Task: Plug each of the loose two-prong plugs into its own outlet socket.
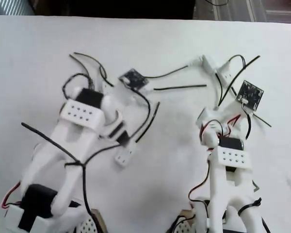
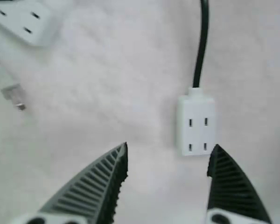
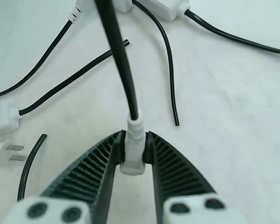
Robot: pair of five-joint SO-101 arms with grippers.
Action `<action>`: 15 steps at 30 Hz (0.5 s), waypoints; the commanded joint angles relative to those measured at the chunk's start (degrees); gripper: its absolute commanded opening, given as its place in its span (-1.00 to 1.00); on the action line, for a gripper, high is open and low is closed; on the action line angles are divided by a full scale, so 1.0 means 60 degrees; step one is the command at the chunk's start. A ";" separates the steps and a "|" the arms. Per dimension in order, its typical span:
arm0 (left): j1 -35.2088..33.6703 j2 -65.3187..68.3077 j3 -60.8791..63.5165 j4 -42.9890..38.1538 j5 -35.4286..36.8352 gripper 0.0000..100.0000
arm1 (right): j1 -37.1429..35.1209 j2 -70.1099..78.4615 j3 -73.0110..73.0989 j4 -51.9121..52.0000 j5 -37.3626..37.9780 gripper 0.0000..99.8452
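The left end effector (image 2: 170, 149) is held open above the desk (image 2: 107, 84), with its two ribbed fingers (image 2: 109, 179) spread wide. A white outlet socket (image 2: 196, 125) is seen lying flat on the desk, four slots facing up, and a black socket cord (image 2: 201, 42) leads away from its far end. The socket's near end lies between the fingertips, close against the darker finger — whether that finger touches it cannot be told. A second socket block (image 2: 23, 18) is found well apart from the end effector, and a pair of metal prongs (image 2: 14, 95) lies between that block and the lighter finger.

The right end effector (image 3: 135, 137) is closed on a white plug (image 3: 132, 156) — the plug body is clamped between the ribbed fingers, and its black plug cord (image 3: 116, 56) runs straight away from the fingertips. A loose white plug (image 3: 2, 119) is seen on the desk off to one side, apart from the fingers.
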 commanded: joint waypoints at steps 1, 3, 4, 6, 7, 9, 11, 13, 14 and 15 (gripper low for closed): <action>0.0784 -0.0432 0.0967 -0.0733 0.0864 -0.41 | 0.0007 -0.0300 -0.0132 -0.0168 -0.0015 -0.97; 0.0813 -0.0256 0.1480 -0.1275 0.0982 -0.41 | 0.0007 -0.0300 -0.0132 -0.0168 -0.0015 -0.97; 0.0813 -0.0125 0.1729 -0.1524 0.1026 -0.41 | 0.0007 -0.0300 -0.0132 -0.0168 -0.0015 -0.97; 0.0813 0.0212 0.2081 -0.1963 0.1055 -0.41 | 0.0007 -0.0300 -0.0132 -0.0168 -0.0015 -0.97; 0.0813 0.0403 0.2198 -0.2125 0.1040 -0.41 | 0.0007 -0.0300 -0.0132 -0.0168 -0.0015 -0.97; 0.0813 0.0901 0.2286 -0.2447 0.1040 -0.41 | 0.0007 -0.0300 -0.0132 -0.0168 -0.0015 -0.97; 0.0813 0.1385 0.2256 -0.2667 0.1055 -0.42 | 0.0007 -0.0300 -0.0132 -0.0168 -0.0015 -0.97; 0.0813 0.1795 0.1846 -0.2549 0.1055 -0.46 | 0.0007 -0.0300 -0.0132 -0.0168 -0.0015 -0.97; 0.0828 0.1971 0.1670 -0.2549 0.1011 -0.49 | 0.0007 -0.0300 -0.0132 -0.0168 -0.0015 -0.97; 0.0828 0.2176 0.1509 -0.2579 0.0982 -0.53 | 0.0007 -0.0300 -0.0132 -0.0168 -0.0015 -0.97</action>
